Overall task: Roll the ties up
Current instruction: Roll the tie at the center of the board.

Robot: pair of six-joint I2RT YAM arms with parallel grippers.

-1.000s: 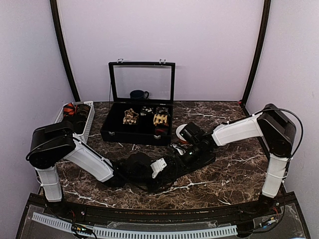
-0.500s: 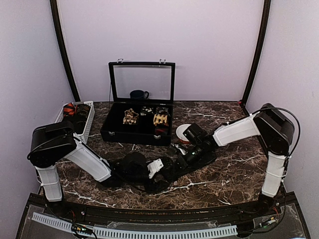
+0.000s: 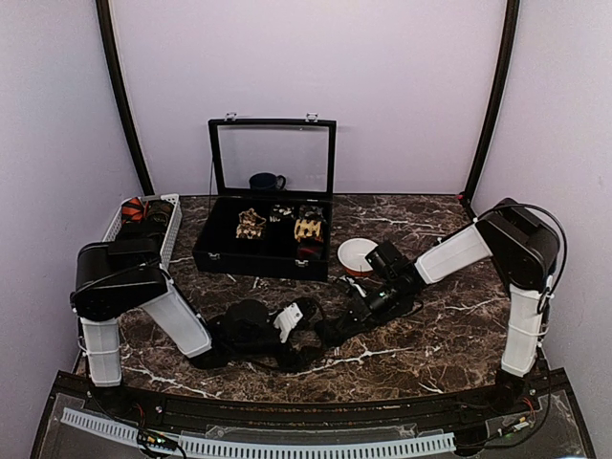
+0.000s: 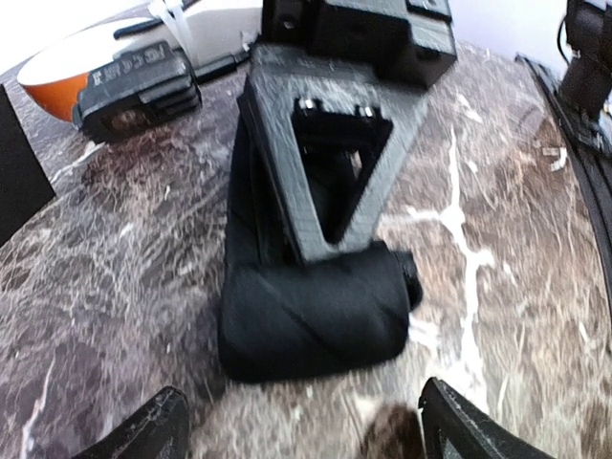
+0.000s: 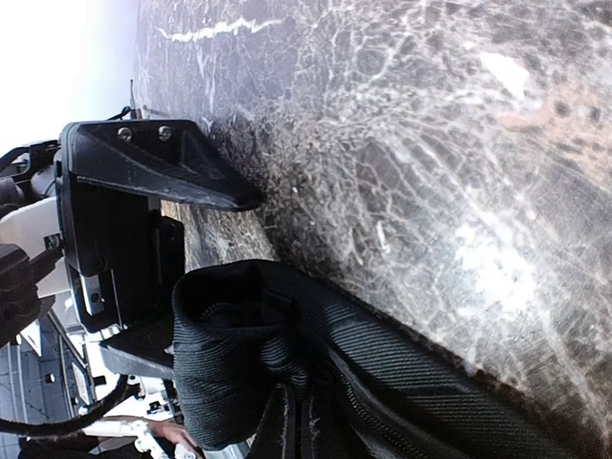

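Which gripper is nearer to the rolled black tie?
Right. The right gripper is shut on the tie beside its roll; the left gripper is open, just short of the roll, not touching.

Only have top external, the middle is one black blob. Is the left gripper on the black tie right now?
Observer: No. The left wrist view shows the left gripper open wide and not touching the black tie.
Operator: And the right?
Observer: Its wrist view shows the right gripper shut, apparently pinching the tie's fabric.
Operator: How far is it rolled?
Observer: Partly. A fat roll lies on the marble table, and a flat strip runs from it back under the right gripper.
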